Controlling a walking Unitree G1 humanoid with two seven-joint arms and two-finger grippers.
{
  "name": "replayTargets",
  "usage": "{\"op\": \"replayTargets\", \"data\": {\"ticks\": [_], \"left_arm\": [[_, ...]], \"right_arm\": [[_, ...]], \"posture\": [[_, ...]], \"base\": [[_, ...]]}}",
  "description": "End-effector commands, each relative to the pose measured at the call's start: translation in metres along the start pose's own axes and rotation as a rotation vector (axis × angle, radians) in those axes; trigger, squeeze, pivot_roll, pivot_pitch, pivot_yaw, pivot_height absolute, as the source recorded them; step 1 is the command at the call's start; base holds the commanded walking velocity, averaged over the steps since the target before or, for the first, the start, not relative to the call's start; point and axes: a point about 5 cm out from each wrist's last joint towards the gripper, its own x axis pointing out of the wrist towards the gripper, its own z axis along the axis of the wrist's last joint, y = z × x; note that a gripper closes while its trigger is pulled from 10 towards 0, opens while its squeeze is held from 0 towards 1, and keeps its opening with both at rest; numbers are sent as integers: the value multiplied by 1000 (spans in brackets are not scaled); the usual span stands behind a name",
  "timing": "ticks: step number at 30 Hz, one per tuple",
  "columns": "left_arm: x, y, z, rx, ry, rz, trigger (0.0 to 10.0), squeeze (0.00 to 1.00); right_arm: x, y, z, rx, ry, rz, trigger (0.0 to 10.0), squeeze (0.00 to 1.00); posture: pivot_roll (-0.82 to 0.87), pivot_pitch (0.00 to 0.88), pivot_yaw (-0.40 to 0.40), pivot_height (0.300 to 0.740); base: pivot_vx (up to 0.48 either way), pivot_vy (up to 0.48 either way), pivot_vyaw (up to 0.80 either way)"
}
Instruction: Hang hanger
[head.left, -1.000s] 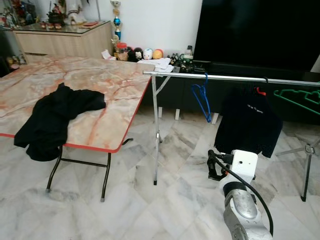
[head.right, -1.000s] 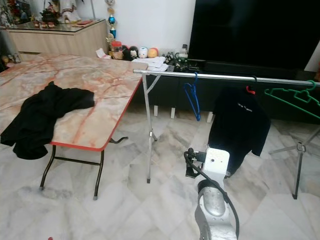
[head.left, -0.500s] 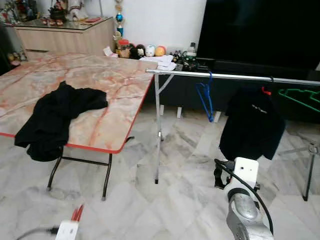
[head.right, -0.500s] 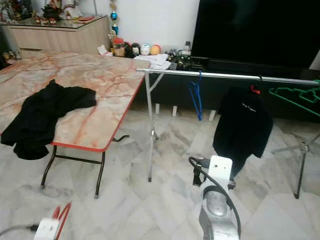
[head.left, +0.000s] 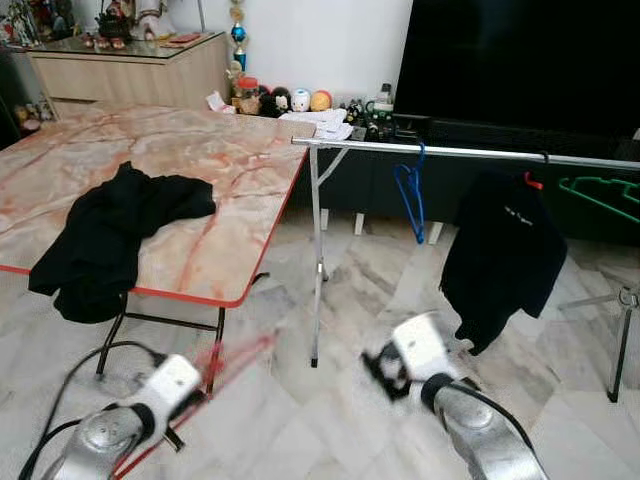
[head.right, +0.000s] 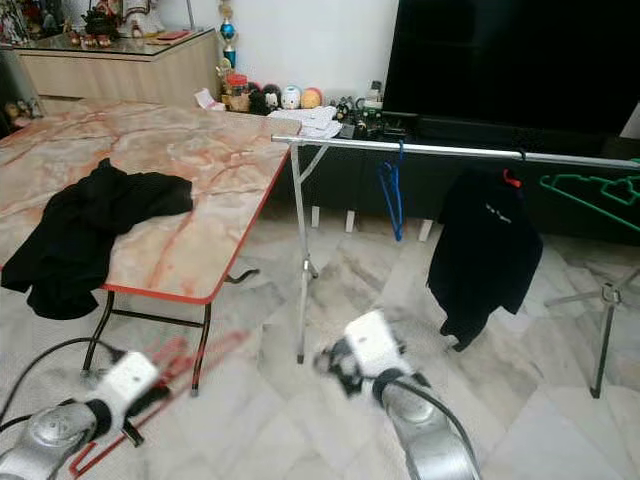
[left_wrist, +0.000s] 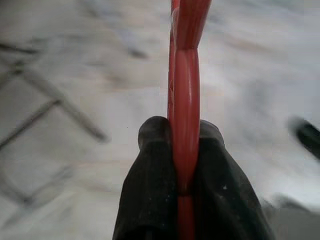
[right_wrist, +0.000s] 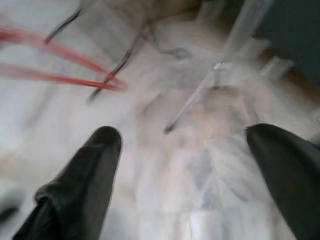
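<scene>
**Robot grips red hanger low beside marble table, clothes rail ahead**

The left tool (left_wrist: 182, 150) is closed tight on a red plastic hanger (head.left: 225, 362), its two black fingers (left_wrist: 150, 190) pressed against either side of the hanger's thin bar. The hanger is held low over the pale marble floor (head.left: 330, 420), just in front of the legs of the folding table with the orange-veined marble top (head.left: 220, 190), and it appears blurred in the head views. The right tool (right_wrist: 200, 175) has its fingers spread wide apart with nothing between them; it hovers above the floor near the foot of the silver metal clothes rail (head.left: 460, 152).

A crumpled black garment (head.left: 110, 235) lies on the table's near edge, partly drooping over the red rim. On the rail hang a blue plastic hanger (head.left: 408, 195), a black T-shirt on a red-hooked hanger (head.left: 500, 255) and, at the far right, green wire hangers (head.left: 600, 192). Behind the rail stands a large dark television screen (head.left: 520, 60), with small toys and ornaments (head.left: 290, 101) lined along the wall beside a light wooden sideboard (head.left: 130, 75).
</scene>
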Motion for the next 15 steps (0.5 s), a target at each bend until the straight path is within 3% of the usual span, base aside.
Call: {"op": "replayTargets", "data": {"ticks": [1,2,5,9,10,13,14,15], "left_arm": [[-2,-3,5,44,32,-87,10000,0],[-2,-11,14,98,35,-178,10000,0],[-1,-20,29,135,10,-249,10000,0],[7,-36,51,152,-54,-341,10000,0],[10,-45,57,177,-55,-400,10000,0],[11,-51,59,202,-46,-435,10000,0],[13,-56,63,236,-41,-469,10000,0],[13,-58,64,251,-39,-480,10000,0]], "right_arm": [[-1,6,-3,-88,19,114,10000,0],[-7,9,-6,-142,25,236,10000,0],[-15,11,-8,-222,19,371,10000,0],[-20,18,2,-216,-59,548,10000,0],[-23,24,8,-222,-104,655,10000,98],[-25,27,11,-227,-131,720,10000,180],[-25,28,15,-257,-156,756,10000,1000],[-25,27,16,-266,-162,766,10000,1000]], "posture": [[53,0,5,740],[56,0,2,740],[60,0,-3,740],[66,0,-4,740],[68,0,-4,740],[73,0,-7,740],[82,0,-9,740],[82,0,-9,740]], "base": [[0,0,0],[0,0,0],[0,0,0],[0,0,0],[0,0,0],[0,0,0],[0,0,0],[0,0,0]]}}
